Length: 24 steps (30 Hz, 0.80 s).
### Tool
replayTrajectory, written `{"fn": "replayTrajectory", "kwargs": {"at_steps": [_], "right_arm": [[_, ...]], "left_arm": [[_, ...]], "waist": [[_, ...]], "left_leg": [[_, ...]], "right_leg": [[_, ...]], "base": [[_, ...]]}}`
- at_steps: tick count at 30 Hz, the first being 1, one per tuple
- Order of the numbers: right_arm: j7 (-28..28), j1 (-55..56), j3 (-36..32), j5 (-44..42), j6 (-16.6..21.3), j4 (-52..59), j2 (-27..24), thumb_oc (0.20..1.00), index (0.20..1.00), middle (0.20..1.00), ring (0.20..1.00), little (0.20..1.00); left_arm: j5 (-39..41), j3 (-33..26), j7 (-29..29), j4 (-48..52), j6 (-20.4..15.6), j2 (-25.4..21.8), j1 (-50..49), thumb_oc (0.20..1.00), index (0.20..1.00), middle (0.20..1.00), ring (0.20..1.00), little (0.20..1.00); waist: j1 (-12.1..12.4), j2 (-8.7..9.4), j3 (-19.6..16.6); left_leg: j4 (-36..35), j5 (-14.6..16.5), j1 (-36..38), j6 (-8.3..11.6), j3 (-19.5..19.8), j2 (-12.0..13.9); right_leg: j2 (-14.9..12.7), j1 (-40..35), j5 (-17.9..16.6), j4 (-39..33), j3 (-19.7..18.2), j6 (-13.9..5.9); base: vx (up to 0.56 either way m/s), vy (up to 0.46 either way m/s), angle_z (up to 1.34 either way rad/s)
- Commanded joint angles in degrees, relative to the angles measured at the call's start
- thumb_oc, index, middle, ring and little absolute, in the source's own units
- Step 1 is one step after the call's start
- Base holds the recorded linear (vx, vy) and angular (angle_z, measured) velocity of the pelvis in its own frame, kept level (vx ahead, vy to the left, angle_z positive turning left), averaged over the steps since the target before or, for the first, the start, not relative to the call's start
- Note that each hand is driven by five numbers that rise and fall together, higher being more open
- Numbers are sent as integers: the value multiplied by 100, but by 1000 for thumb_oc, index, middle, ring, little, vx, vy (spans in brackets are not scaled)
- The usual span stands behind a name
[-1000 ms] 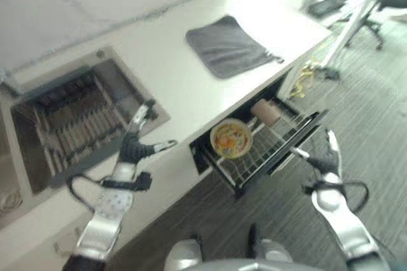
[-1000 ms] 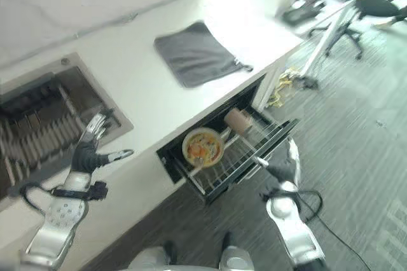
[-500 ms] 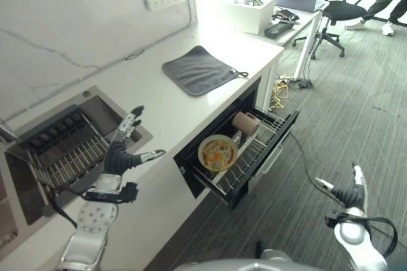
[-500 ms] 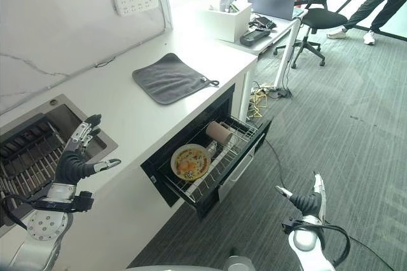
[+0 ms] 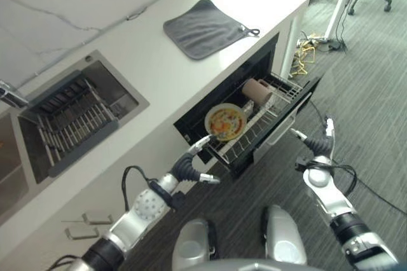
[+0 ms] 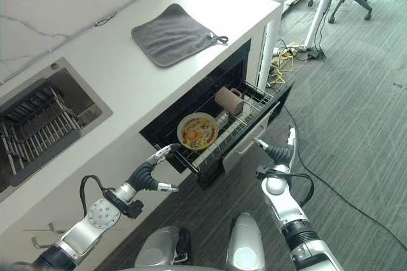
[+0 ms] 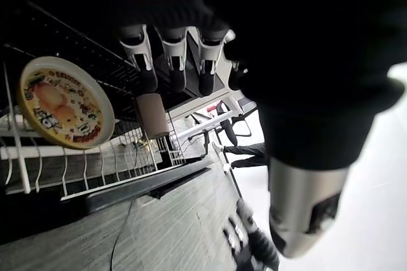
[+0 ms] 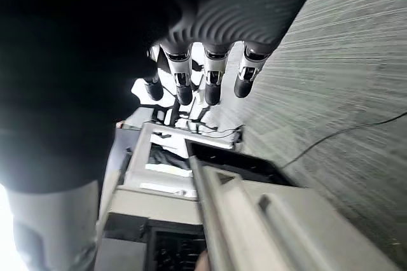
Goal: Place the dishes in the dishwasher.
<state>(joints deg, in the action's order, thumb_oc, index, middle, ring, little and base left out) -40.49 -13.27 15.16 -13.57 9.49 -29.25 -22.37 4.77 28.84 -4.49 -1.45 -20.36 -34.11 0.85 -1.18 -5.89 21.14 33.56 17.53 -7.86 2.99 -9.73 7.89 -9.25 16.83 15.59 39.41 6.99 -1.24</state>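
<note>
Dishes sit in the pulled-out rack of the dishwasher under the counter. From the left hand outward: its fingers are straight and spread with nothing in them, one fingertip reaching toward the rack's near corner at about 1 o'clock; whether it touches the wire is hard to tell. Just past it, at 1 o'clock, the plate stands tilted on edge in the rack, its patterned face toward the hand. A brown cup lies on its side further along at 1 o'clock, near the plate but apart from it.

The right hand hovers off the rack's front panel, at 3 o'clock from the plate, its fingers likewise straight and empty, well clear of the dishes.

Up on the counter, a grey cloth lies flat at 12 o'clock from the rack. The sink with its ribbed drainer is at 9 o'clock.
</note>
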Motion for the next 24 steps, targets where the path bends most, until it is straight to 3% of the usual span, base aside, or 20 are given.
{"fn": "replayTrajectory", "kwargs": {"at_steps": [1, 3, 10, 14, 15, 20, 24], "right_arm": [[116, -78, -134, -213, 425, 70, 197, 1000, 1000, 1000, 1000, 1000], [134, -167, -176, -266, 470, -114, 302, 1000, 1000, 1000, 1000, 1000], [366, -982, -88, -358, 612, -914, 500, 1000, 1000, 1000, 1000, 1000], [591, -1803, 164, -518, 588, -1185, 458, 1000, 1000, 1000, 1000, 1000], [770, -2069, 176, -582, 617, -1244, 400, 1000, 1000, 1000, 1000, 1000], [1365, -2941, 59, -649, 690, -1620, 155, 1000, 1000, 1000, 1000, 1000], [1777, -3738, 118, -514, 651, -1860, -76, 1000, 1000, 1000, 1000, 1000]], "left_arm": [[-277, -312, -461, 528, -485, -43, -101, 1000, 1000, 1000, 1000, 1000], [-257, -327, -465, 553, -532, -28, -39, 1000, 1000, 1000, 1000, 1000], [-136, 101, -541, 195, -210, 1, 105, 1000, 1000, 1000, 1000, 1000], [121, 532, -761, -723, -80, -12, 144, 1000, 1000, 1000, 1000, 1000], [148, 611, -800, -996, -113, -20, 140, 1000, 1000, 1000, 1000, 1000], [138, 704, -928, -1122, -342, -64, 382, 1000, 1000, 1000, 1000, 1000], [190, 748, -901, -932, -300, -120, 714, 1000, 1000, 1000, 1000, 1000]], "waist": [[59, 51, -109], [87, -6, -61], [246, -234, 223], [327, -296, 413], [357, -304, 477], [473, -397, 691], [614, -464, 863]], "left_leg": [[13, -822, -193, -408, 0, -62], [142, -763, -325, -443, 22, -97], [869, -372, -967, -530, 121, -273], [1113, -199, -1275, -550, 172, -308], [1190, -32, -1314, -518, 211, -323], [1378, 9, -1624, -554, 229, -374], [1385, -83, -1928, -565, 286, -437]], "right_leg": [[-44, -528, -181, -32, 182, 205], [-107, -369, -113, 195, 183, 227], [-482, 288, 161, 1059, 134, 279], [-506, 625, 236, 1332, 44, 327], [-492, 687, 367, 1436, -11, 273], [-535, 1005, 406, 1652, -14, 289], [-564, 1295, 358, 1735, 24, 280]], "base": [[-72, 53, 6], [-67, 38, 22], [-50, 57, 23], [-33, 32, 8], [-12, 34, 3], [-76, 31, 3], [-104, 19, 7]]}}
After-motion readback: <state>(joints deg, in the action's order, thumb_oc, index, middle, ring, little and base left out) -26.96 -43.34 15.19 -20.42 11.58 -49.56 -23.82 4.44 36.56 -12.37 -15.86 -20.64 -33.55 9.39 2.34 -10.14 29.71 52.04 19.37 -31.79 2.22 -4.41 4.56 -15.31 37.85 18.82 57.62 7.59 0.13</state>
